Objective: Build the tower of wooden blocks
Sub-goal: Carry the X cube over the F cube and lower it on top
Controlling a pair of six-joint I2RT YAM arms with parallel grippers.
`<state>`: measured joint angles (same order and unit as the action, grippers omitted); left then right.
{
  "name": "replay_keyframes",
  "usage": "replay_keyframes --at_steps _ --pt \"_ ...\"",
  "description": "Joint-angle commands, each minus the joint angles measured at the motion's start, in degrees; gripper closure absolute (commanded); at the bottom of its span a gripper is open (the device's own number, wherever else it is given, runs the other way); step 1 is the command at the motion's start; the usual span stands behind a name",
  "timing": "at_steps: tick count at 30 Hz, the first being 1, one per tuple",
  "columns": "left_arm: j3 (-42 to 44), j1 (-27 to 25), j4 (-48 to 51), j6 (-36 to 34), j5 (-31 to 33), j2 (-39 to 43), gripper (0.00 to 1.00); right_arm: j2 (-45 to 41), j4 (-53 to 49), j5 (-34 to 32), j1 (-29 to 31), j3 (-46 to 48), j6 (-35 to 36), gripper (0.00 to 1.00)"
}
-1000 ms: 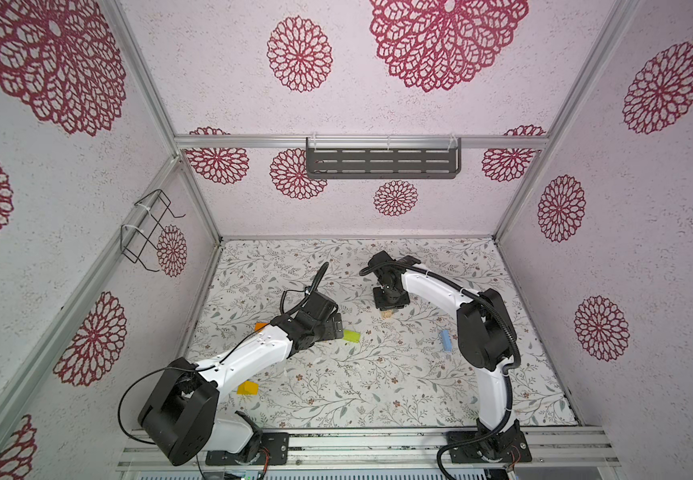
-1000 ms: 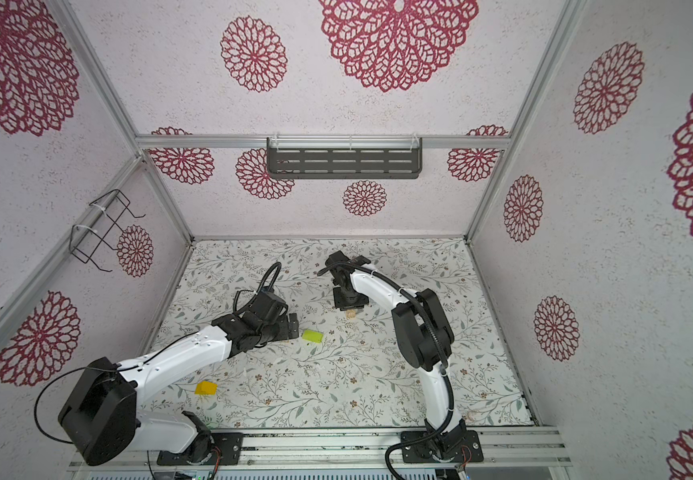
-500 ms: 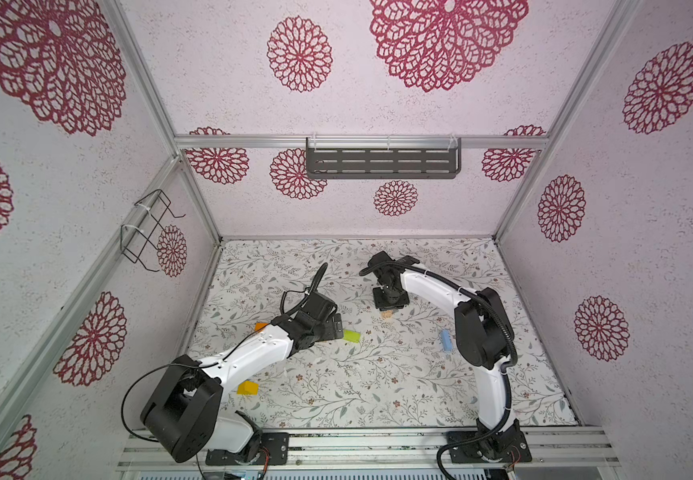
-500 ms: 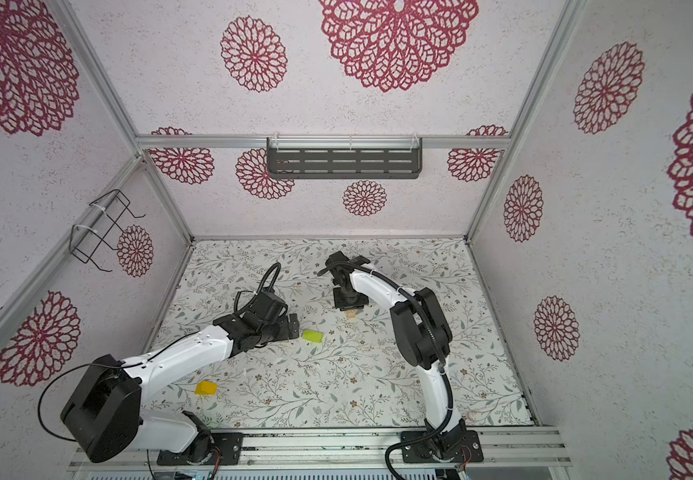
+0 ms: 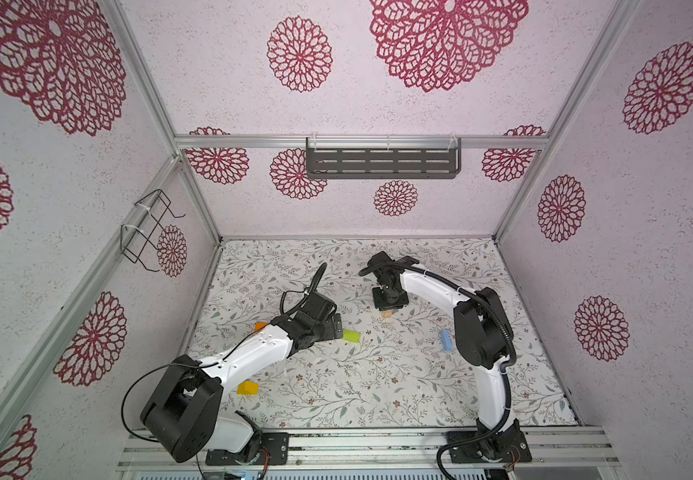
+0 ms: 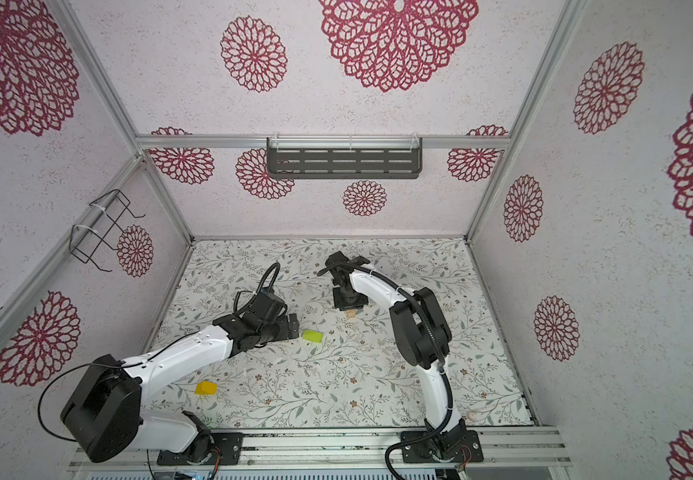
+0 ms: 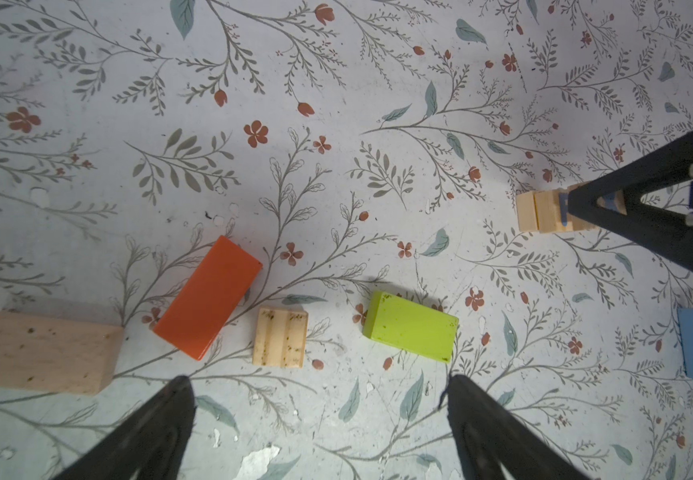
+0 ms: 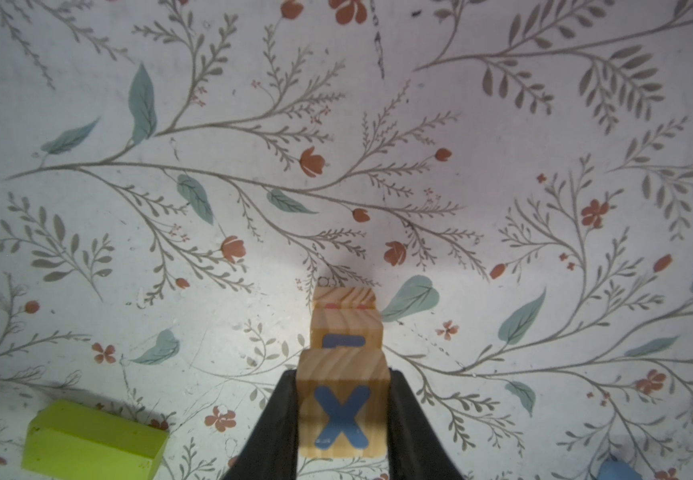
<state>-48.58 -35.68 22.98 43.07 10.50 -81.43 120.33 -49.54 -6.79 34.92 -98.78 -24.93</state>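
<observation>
The wood block tower is a stack of natural lettered cubes near the middle of the floral mat, small in both top views. My right gripper points straight down, shut on the top cube, which bears a blue X. My left gripper hangs open and empty low over the mat, to the tower's left. Just beyond its tips lie a lime green bar, a small plain cube, a red-orange bar and a plain bar.
A light blue bar lies beside the right arm's elbow. A yellow block sits near the left arm's base and an orange one peeks out behind the left forearm. Patterned walls enclose the mat; a wire rack hangs on the left wall.
</observation>
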Motion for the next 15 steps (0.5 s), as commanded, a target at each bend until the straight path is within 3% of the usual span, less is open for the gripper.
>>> replay_keyframes --at_steps 1,15 --pt "0.7 0.5 -1.4 0.2 -0.4 -0.6 0.03 0.3 -0.8 -0.2 -0.4 -0.2 0.9 0.70" --pt "0.9 0.7 -1.7 0.3 -0.9 -1.2 0.03 1.1 -0.7 -0.4 -0.5 -0.1 1.0 0.65"
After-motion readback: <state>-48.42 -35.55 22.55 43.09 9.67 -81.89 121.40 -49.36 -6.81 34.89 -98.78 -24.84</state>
